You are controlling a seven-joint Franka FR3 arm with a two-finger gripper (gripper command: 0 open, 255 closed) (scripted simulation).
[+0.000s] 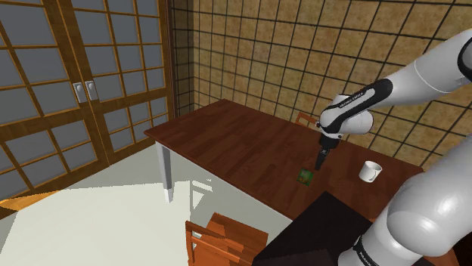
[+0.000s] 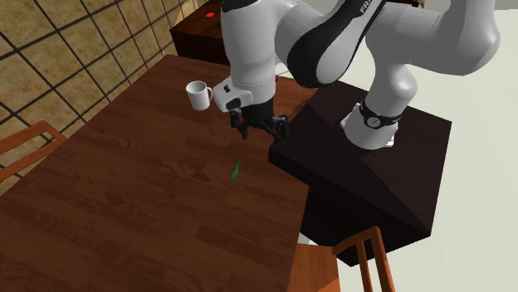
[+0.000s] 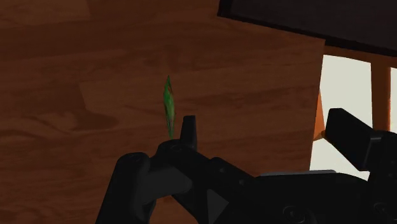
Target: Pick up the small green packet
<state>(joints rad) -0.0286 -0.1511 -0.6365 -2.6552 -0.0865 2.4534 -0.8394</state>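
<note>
We see gripper [image 2: 259,126] above table [image 2: 124,207], apart from green packet [image 2: 236,172]. Packet edge-on, mere sliver. Gripper's opening: we cannot tell, black parts merge.

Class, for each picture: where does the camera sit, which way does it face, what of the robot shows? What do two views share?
Shoulder view: beside the stand, facing over the table toward the doors; arm and gripper show.
Second exterior view: above the table, facing the stand; arm and gripper show.
Wrist view: on the hand, looking down at the green packet; gripper parts show.
Shared: both exterior views show the white mug.
</note>
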